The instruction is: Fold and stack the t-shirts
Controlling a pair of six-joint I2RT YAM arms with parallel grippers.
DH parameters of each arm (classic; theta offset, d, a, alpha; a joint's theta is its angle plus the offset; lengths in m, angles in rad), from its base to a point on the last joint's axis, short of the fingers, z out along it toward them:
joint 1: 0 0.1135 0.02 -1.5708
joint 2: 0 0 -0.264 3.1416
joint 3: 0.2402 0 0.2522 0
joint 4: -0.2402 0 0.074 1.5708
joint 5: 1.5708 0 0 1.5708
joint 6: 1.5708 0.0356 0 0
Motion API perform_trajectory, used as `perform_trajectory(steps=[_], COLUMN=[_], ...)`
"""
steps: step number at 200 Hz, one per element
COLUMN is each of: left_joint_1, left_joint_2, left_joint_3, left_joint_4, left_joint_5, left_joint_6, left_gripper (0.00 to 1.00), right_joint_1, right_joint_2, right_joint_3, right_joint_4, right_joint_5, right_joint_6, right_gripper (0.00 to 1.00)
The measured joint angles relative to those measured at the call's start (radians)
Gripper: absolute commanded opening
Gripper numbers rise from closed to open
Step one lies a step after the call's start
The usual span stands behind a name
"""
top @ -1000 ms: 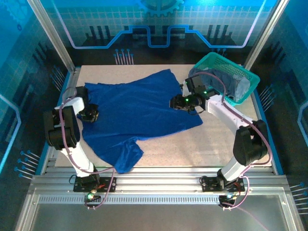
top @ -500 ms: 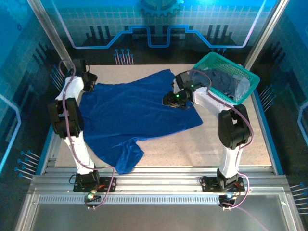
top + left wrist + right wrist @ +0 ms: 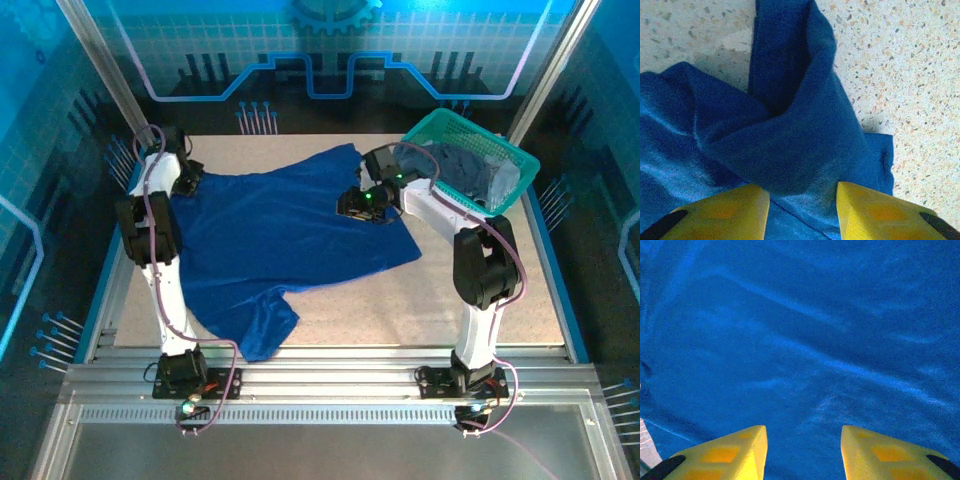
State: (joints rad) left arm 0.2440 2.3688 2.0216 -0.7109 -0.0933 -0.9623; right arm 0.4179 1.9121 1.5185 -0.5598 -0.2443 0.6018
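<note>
Left wrist view: the left gripper (image 3: 801, 188) has its two yellow, wedge-shaped fingers partly open at the bottom of the frame. A bunched fold of the royal blue t-shirt (image 3: 790, 140) lies in the gap at their tips; the fingers are not closed on it. The cloth here is soft and matte, twisted into a thick ridge that runs to the top centre of the frame, with a flat hemmed edge at lower right. Around it lies the table (image 3: 900, 75), pale and speckled like terrazzo.

In the right wrist view the right gripper (image 3: 802, 429) is also partly open, its yellow fingers apart over smooth blue cloth marked by shallow diagonal creases, with nothing between them.

From the top external view, the blue shirt is spread wide and rumpled across the centre and left of the table, one sleeve trailing to the lower left edge. The left gripper is at its upper left corner, the right gripper at its upper right edge. Duller grey-blue t-shirts (image 3: 470, 170) are heaped in a teal mesh basket (image 3: 489, 135) at upper right.
</note>
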Motion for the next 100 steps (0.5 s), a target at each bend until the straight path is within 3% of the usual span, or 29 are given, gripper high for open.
perform_trajectory(steps=[50, 100], left_joint_1=[0.013, 0.015], left_joint_2=[0.007, -0.092], left_joint_3=[-0.005, -0.215], left_joint_4=[-0.048, 0.029], left_joint_5=[0.011, 0.042], left_joint_6=[0.008, -0.005], left_gripper=[0.0, 0.0], right_joint_1=[-0.003, -0.007], right_joint_2=[0.0, -0.001], right_joint_3=[0.0, -0.016], right_joint_4=[0.001, 0.008], right_joint_5=[-0.001, -0.004], right_joint_6=[0.0, 0.0], right_gripper=[0.44, 0.43])
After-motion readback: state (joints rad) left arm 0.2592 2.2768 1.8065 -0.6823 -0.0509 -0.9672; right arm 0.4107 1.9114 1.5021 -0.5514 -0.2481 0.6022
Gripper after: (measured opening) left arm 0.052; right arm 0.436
